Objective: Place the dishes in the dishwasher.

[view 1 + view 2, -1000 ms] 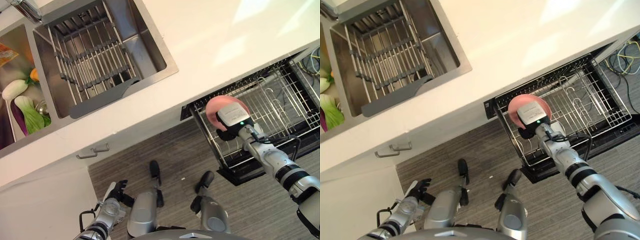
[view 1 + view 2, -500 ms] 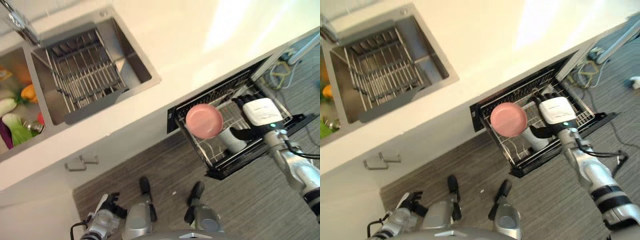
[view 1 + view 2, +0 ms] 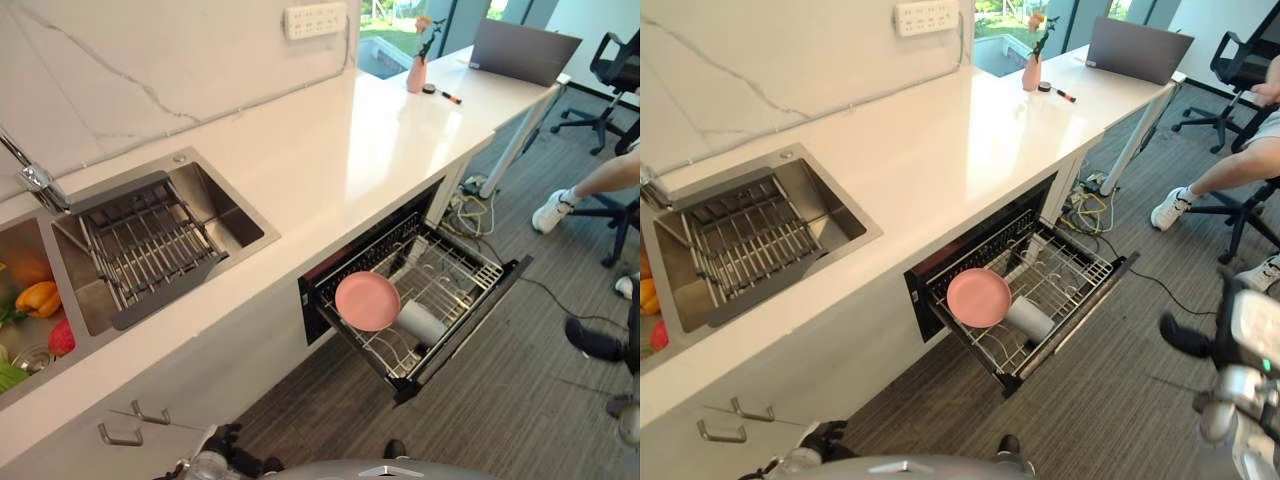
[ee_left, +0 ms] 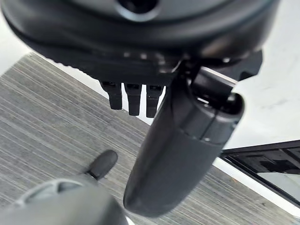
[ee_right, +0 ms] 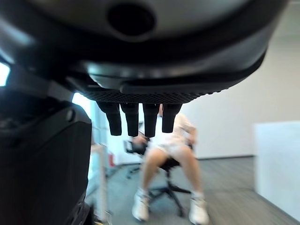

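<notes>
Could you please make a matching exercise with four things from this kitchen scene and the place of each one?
Things:
1. pink plate
2. vegetables
3. laptop
4. vase

Places:
A. near end of the desk, by a pen
B. in the dishwasher rack, beside a cup
C. on the desk past the counter
D. in the sink's left basin

Pairs: 1-B, 2-D, 3-C, 4-A
</notes>
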Available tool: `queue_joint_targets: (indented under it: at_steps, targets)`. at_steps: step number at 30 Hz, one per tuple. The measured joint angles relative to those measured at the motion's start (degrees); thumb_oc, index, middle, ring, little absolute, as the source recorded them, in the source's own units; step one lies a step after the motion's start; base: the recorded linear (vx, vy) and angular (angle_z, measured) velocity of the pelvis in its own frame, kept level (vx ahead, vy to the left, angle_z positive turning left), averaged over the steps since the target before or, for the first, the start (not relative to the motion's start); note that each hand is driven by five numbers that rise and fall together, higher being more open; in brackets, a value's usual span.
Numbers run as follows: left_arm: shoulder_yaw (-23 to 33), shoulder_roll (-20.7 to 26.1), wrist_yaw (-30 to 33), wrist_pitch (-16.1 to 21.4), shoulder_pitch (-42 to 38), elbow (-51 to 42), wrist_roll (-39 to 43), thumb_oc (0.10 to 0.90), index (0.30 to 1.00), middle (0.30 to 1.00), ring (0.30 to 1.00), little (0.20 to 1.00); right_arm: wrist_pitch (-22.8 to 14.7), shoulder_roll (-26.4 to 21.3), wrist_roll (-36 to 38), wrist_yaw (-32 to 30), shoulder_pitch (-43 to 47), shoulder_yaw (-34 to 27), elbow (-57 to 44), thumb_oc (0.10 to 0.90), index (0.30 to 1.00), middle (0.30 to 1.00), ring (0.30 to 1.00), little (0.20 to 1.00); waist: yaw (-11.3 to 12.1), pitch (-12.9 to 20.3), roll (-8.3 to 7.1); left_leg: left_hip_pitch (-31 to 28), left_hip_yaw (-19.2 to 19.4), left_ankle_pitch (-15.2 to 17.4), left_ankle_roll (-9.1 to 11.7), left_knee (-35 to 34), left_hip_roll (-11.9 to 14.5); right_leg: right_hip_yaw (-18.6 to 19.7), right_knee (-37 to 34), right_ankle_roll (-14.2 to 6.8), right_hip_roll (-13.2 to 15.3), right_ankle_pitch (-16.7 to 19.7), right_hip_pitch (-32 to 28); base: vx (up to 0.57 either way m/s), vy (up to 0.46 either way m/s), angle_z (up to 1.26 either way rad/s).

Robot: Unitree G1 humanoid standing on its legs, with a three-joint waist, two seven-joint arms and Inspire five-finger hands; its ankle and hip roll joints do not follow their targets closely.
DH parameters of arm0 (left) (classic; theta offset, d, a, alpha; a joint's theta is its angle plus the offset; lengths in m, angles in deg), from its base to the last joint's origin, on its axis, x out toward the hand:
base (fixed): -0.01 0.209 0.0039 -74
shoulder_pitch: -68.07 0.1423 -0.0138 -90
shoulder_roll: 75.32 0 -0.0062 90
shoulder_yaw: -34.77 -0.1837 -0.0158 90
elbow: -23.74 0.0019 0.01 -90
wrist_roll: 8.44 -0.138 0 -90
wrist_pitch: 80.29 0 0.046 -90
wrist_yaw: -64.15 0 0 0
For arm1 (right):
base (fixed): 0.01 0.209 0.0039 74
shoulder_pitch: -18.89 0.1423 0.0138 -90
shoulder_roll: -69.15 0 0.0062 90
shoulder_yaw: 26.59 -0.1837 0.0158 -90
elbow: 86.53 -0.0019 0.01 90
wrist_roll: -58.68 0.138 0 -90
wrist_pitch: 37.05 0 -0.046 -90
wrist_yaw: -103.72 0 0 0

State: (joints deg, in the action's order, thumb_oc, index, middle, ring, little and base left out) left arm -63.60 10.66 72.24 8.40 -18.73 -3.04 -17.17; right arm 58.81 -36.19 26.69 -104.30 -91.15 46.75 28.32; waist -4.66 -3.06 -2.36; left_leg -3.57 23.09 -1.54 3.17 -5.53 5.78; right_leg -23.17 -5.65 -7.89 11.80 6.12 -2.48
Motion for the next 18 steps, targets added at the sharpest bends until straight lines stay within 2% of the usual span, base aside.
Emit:
queue_joint_targets:
  at_steps: [2, 3, 4, 5, 6, 8, 10, 14, 16, 17, 18]
  targets:
    - [-1.47, 0.05, -0.71, 0.07, -0.14, -0.55, 0.89, 0.8, 0.9, 0.9, 0.9, 0.9, 2.06, 3.58, 6.32, -0.12, 3.53, 0.67, 19.6, 0.4, 0.3, 0.3, 0.3, 0.3, 0.94, 0.73, -0.26, 0.43, -0.28, 0.07, 0.04, 0.0, 0.21, -0.33, 0.0, 0.01, -0.14, -0.24, 0.14, 0.02, -0.003, 0.06]
    - [-1.56, -0.2, -0.93, 0.2, -0.01, -0.59, 1.17, 0.8, 0.9, 0.9, 0.9, 0.9, 4.36, 4.66, 8.93, 1.04, 3.3, 0.93, 22.03, 0.4, 0.3, 0.3, 0.3, 0.3, 1.11, 0.63, 0.16, 0.69, -0.25, 0.06, 0.04, -0.02, 0.18, -0.32, -0.01, 0.01, -0.2, -0.25, 0.46, 0.04, -0.005, -0.01]
    - [-1.62, -0.58, -1.07, 0.18, 0.2, -0.46, 1.5, 0.8, 0.9, 0.9, 0.9, 0.9, 5.25, 5.61, 11.37, 1.2, 2.36, 1.6, 23.06, 0.4, 0.3, 0.3, 0.3, 0.3, 0.81, 0.17, 1.35, 0.71, -0.19, 0.05, 0.01, -0.01, 0.03, -0.34, -0.01, -0.03, -0.07, -0.21, 0.54, 0.04, -0.004, -0.01]
    - [-1.48, -1.31, -1.02, -0.06, 0.41, 1.2, 2.06, 0.8, 0.9, 0.9, 0.9, 0.9, 4.44, 6.36, 14.43, 1.18, 2.36, 5.06, 28.05, 0.4, 0.3, 0.3, 0.3, 0.3, 0.16, -0.28, 3.27, 0.59, -0.29, 0.05, 0.0, -0.01, -0.2, -0.5, -0.01, 0.06, 0.11, 0.0, 0.2, 0.05, -0.006, 0.03]
    - [-1.32, -1.46, -0.89, -0.06, 0.56, 1.21, 2.53, 0.8, 0.9, 0.9, 0.9, 0.9, 5.07, 6.78, 16.49, 1.75, 2.4, 7.22, 29.01, 0.4, 0.3, 0.3, 0.3, 0.3, 0.29, -0.33, 3.99, 0.6, -0.47, 0.05, 0.01, -0.01, -0.2, -0.71, -0.01, -0.05, 0.11, -0.09, 0.08, 0.03, -0.003, 0.05]
    - [-1.19, -1.45, -0.77, -0.04, 0.63, 1.29, 2.54, 0.8, 0.9, 0.9, 0.9, 0.9, 5.11, 7.37, 16.9, 2.23, 2.26, 9.16, 27.28, 0.4, 0.3, 0.3, 0.3, 0.3, 0.3, -0.58, 4.45, 0.68, -0.65, 0.04, 0.0, -0.01, -0.15, -0.94, -0.05, -0.08, 0.1, -0.13, 0.06, 0.03, -0.001, 0.08]
    - [-0.04, -1.62, -0.67, 0.1, 0.6, 1.68, 2.56, 0.8, 0.9, 0.9, 0.9, 0.9, 3.46, 7.5, 16.83, 2.6, 3.56, 13.46, 23.67, 0.4, 0.3, 0.3, 0.3, 0.3, 0.52, -0.74, 4.54, 0.9, -1.82, -0.07, -0.12, -0.02, -0.16, -2.16, -0.24, -0.31, 0.13, -0.42, -0.55, 0.01, 0.006, 0.26]
    - [0.77, -1.62, -0.09, 1.36, -0.04, 1.64, 3.6, 0.8, 0.9, 0.9, 0.9, 0.9, 1.08, 7.1, 16.85, 2.72, 12.24, 17.79, 22.27, 0.4, 0.3, 0.3, 0.3, 0.3, 3.39, -1.45, 4.28, 2.6, -4.39, -0.9, -0.58, -0.01, -0.44, -4.8, -0.11, -0.38, 0.37, -0.53, -0.69, 0.0, 0.004, 0.4]
    - [0.71, -1.63, 0.02, 1.99, -0.22, 0.86, 3.93, 0.8, 0.9, 0.9, 0.9, 0.9, 0.26, 6.72, 17.05, 2.85, 18.31, 20.5, 24.32, 0.4, 0.3, 0.3, 0.3, 0.3, 5.15, -2.38, 4.9, 3.36, -6.63, -1.5, -0.75, -0.01, -0.97, -7.18, -0.07, -0.37, 0.58, -0.54, -1.57, 0.01, -0.004, 0.55]
    - [0.67, -1.7, 0.14, 2.67, -0.16, 0.3, 4.19, 0.8, 0.9, 0.9, 0.9, 0.9, 2.68, 5.62, 16.3, 2.66, 20.57, 22.94, 27.22, 0.4, 0.3, 0.3, 0.3, 0.3, 6.12, -2.9, 4.49, 3.65, -7.57, -1.62, -0.75, 0.05, -1.16, -8.18, -0.06, -0.56, 0.68, -0.71, -1.81, -0.05, 0.0, 0.57]
    - [0.54, -1.33, 0.37, 2.59, 0.21, -0.53, 4.2, 0.8, 0.9, 0.9, 0.9, 0.9, 2.55, 4.7, 16.8, 3.88, 21.81, 23.09, 28.94, 0.4, 0.3, 0.3, 0.3, 0.3, 7.66, -3.59, 4.84, 3.96, -8.53, -2.24, -0.86, 0.29, -1.5, -9.22, -0.04, -0.51, 0.84, -0.73, -2.29, -0.07, 0.0, 0.46]
